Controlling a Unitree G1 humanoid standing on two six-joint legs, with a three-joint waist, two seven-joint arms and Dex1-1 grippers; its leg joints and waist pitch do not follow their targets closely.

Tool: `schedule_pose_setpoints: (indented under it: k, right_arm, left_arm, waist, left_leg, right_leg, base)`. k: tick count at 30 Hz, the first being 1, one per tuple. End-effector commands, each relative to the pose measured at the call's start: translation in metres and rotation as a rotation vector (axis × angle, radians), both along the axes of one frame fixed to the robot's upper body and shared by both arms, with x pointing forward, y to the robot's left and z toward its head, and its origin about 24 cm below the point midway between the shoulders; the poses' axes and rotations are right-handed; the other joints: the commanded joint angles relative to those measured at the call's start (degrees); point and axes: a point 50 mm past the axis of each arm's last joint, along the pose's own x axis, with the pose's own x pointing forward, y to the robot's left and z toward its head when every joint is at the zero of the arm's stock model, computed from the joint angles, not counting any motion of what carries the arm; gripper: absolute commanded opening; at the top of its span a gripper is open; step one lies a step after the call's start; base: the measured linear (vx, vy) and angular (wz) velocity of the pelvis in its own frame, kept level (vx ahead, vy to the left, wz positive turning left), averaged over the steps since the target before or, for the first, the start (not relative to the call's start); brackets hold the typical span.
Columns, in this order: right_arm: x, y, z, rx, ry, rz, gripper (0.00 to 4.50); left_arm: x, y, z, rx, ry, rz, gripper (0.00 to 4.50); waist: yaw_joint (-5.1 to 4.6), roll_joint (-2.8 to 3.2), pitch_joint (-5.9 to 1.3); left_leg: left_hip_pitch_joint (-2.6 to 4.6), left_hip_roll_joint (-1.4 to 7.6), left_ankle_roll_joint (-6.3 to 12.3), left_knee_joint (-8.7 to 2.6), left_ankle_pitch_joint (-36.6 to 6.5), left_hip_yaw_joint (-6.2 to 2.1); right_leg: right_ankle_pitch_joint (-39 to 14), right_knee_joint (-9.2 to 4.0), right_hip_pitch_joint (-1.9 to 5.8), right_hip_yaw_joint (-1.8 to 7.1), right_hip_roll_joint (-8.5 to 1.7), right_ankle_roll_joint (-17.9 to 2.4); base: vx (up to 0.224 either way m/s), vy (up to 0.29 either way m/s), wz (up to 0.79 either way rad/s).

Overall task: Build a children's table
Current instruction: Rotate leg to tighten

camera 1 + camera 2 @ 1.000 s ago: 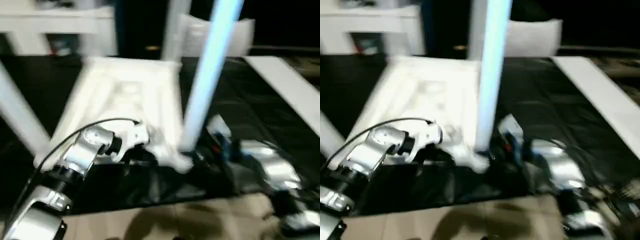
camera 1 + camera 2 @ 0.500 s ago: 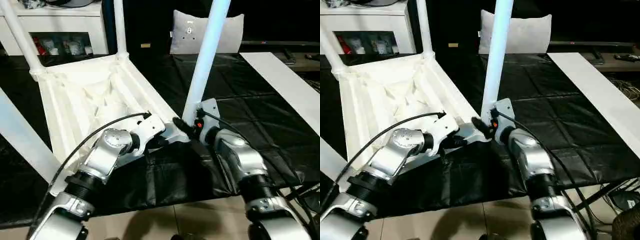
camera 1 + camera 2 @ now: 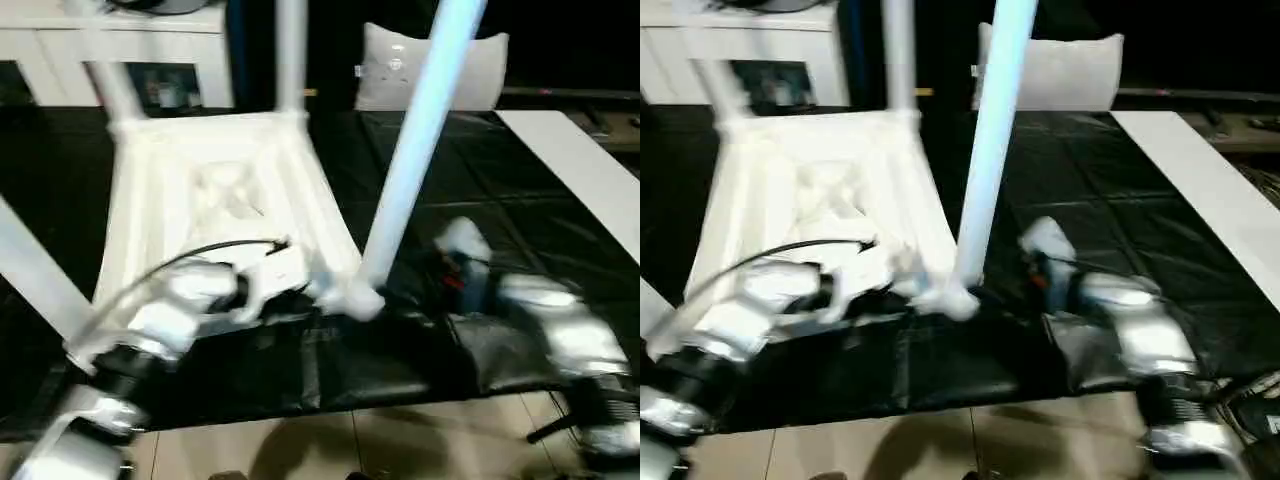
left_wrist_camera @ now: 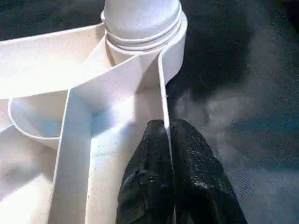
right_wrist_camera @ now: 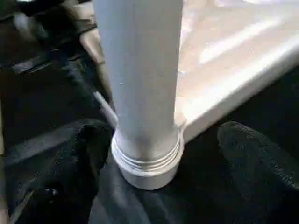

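The children's table (image 3: 215, 190) lies upside down on the black mat (image 3: 520, 210), ribbed underside up, and takes the area from 9 to 12 o'clock in the head view. Its near leg (image 3: 405, 170) rises toward 1 o'clock from the corner socket (image 5: 147, 156). The left gripper (image 4: 168, 154) is pressed together on the thin rim wall just beside that socket. The right gripper (image 5: 159, 163) is spread wide, one finger on each side of the leg base, not touching it. If the leg is not fully seated, it may lean or drop out once unsupported. A pull from the left gripper could slide the top.
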Motion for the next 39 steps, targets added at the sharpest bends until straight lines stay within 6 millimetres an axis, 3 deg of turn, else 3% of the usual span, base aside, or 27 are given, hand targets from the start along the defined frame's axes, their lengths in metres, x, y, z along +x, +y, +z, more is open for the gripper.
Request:
schedule_pose_setpoints:
  k: [1, 5, 7, 14, 24, 28, 31, 33, 35, 37, 39]
  right_arm:
    - [-0.004, 0.003, 0.004, -0.005, -0.005, 0.096, 4.06]
    - [-0.005, 0.004, 0.002, -0.029, 0.013, 0.163, 3.88]
    - [-0.005, 0.006, 0.002, -0.02, 0.018, 0.181, 3.53]
    - [-0.005, 0.015, 0.001, 0.028, 0.067, 0.246, 2.96]
    - [-0.007, 0.015, -0.001, 0.046, 0.094, 0.269, 2.1]
    - [-0.011, 0.018, -0.001, 0.07, 0.111, 0.28, 1.95]
    - [-0.009, 0.028, 0.001, 0.171, 0.123, 0.177, 1.92]
    - [0.0, 0.035, -0.005, 0.149, 0.13, 0.024, 1.92]
    - [0.012, 0.045, -0.01, 0.134, 0.122, -0.138, 1.92]
    - [0.02, 0.053, -0.013, 0.114, 0.124, -0.257, 1.91]
    - [0.029, 0.064, -0.018, 0.078, 0.135, -0.387, 1.91]
  left_arm:
    - [-0.008, -0.014, -0.001, 0.036, 0.018, -0.164, 0.0]
    - [-0.011, -0.014, -0.001, 0.073, 0.032, -0.261, 0.0]
    - [-0.012, -0.014, 0.0, 0.081, 0.032, -0.291, 0.0]
    - [-0.011, -0.017, 0.002, 0.08, 0.036, -0.334, 0.0]
    - [-0.011, -0.013, -0.001, 0.079, 0.052, -0.328, 0.0]
    - [-0.011, -0.012, -0.001, 0.068, 0.059, -0.313, 0.0]
    - [-0.009, -0.016, 0.0, 0.024, 0.064, -0.199, 0.0]
    - [-0.005, -0.025, 0.004, -0.025, 0.063, -0.091, 0.0]
    - [-0.001, -0.04, 0.009, -0.102, 0.06, 0.006, 0.0]
    - [0.0, -0.053, 0.012, -0.157, 0.064, 0.071, 0.0]
    - [0.003, -0.067, 0.013, -0.189, 0.051, 0.146, 0.0]
  waist:
    - [-0.12, 0.08, -3.81]
    - [0.47, -0.04, -3.85]
    - [0.91, -0.02, -3.87]
    - [1.06, 0.09, -4.01]
    - [1.05, -0.04, -3.99]
    - [1.1, -0.03, -4.04]
    - [1.05, 0.25, -3.99]
    - [0.57, 0.3, -3.8]
    - [0.2, 0.33, -3.56]
    - [-1.19, 0.37, -3.53]
    - [-2.68, 0.31, -3.51]
  left_leg:
    - [-0.6, 1.7, 5.22, -3.65, -7.16, 0.23]
    - [-0.39, 1.83, 4.75, -3.69, -6.88, 0.3]
    - [-0.26, 1.9, 4.43, -3.72, -6.52, 0.37]
    - [-0.54, 1.92, 4.03, -3.65, -6.06, 0.35]
    - [-0.56, 1.85, 3.79, -3.65, -6.11, 0.35]
    - [-0.61, 1.86, 3.83, -3.62, -5.49, 0.34]
    - [-0.47, 2.03, 3.38, -3.76, -5.83, 0.29]
    - [-0.52, 1.92, 2.2, -3.9, -6.82, 0.17]
    - [-0.33, 1.38, 1.03, -3.74, -8.37, 0.3]
    - [-0.75, 0.89, 0.17, -3.51, -9.63, 0.04]
    - [-1.25, 0.7, -0.03, -3.3, -10.75, -0.26]
  right_leg:
    - [-18.17, -4.58, 3.84, 4.06, -4.04, -6.94]
    - [-19.07, -4.6, 3.69, 4.16, -4.12, -6.81]
    - [-18.15, -4.4, 3.6, 4.23, -4.09, -7.15]
    - [-16.48, -4.11, 3.92, 4.22, -4.16, -7.58]
    - [-18.44, -4.37, 3.9, 4.08, -4.09, -6.54]
    - [-17.38, -4.19, 3.93, 4.12, -4.06, -6.69]
    - [-17.4, -4.23, 3.87, 4.16, -4.17, -6.86]
    - [-19.0, -4.36, 3.81, 4.04, -4.06, -6.62]
    - [-24.51, -5.25, 3.67, 3.68, -4.07, -4.74]
    - [-29.81, -6.11, 3.86, 2.96, -4.1, -2.0]
    - [-30.74, -6.4, 3.95, 2.41, -3.84, -0.9]
  base:
    - [0.0, 0.0, 0.0]
    - [0.0, 0.0, 0.0]
    - [0.0, 0.0, 0.0]
    - [0.0, 0.0, 0.0]
    - [0.0, 0.0, 0.0]
    - [0.0, 0.0, 0.0]
    - [0.0, 0.0, 0.0]
    - [0.0, 0.0, 0.0]
    - [0.0, 0.0, 0.0]
    - [0.0, 0.0, 0.0]
    - [0.0, 0.0, 0.0]
